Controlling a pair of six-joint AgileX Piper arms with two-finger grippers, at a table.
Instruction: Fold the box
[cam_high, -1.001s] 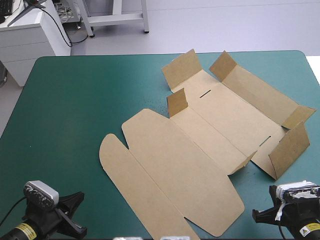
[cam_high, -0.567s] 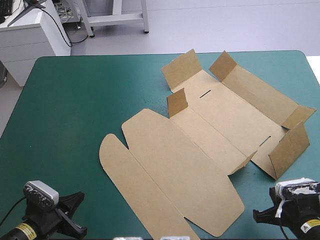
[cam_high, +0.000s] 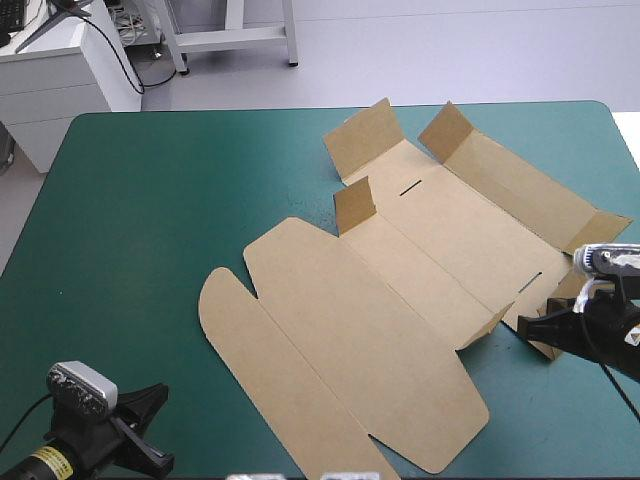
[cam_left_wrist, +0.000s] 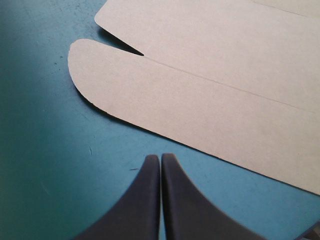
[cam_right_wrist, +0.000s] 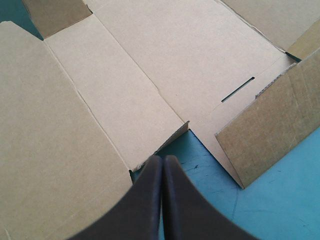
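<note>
1. Two robot arms reach over a teal-green tabletop. A brown box lies opened out on it as a cut sheet, across the middle and right side. It is mostly flat, with several short flaps standing up at its far and right ends.
2. Long panels of the sheet run slantwise, from far left to near right. The broad lid panel, ending in a rounded flap, lies toward the near left.
3. The right fingers are pressed together into one point and hold nothing. They sit at the sheet's near right corner, the tip just beside a small raised tab. A tall upright flap stands just to the right of it.
4. The left fingers are also closed and empty, over the bare table at the near left. The rounded flap lies ahead of them, near but not touching.
5. Judging from this, the right arm is the nearer one to the standing flaps, so the next fold most likely starts there. The sheet spreads ahead and to the left of those fingers.
6. Beyond the far edge are a pale floor and a white cabinet at the far left.
</note>
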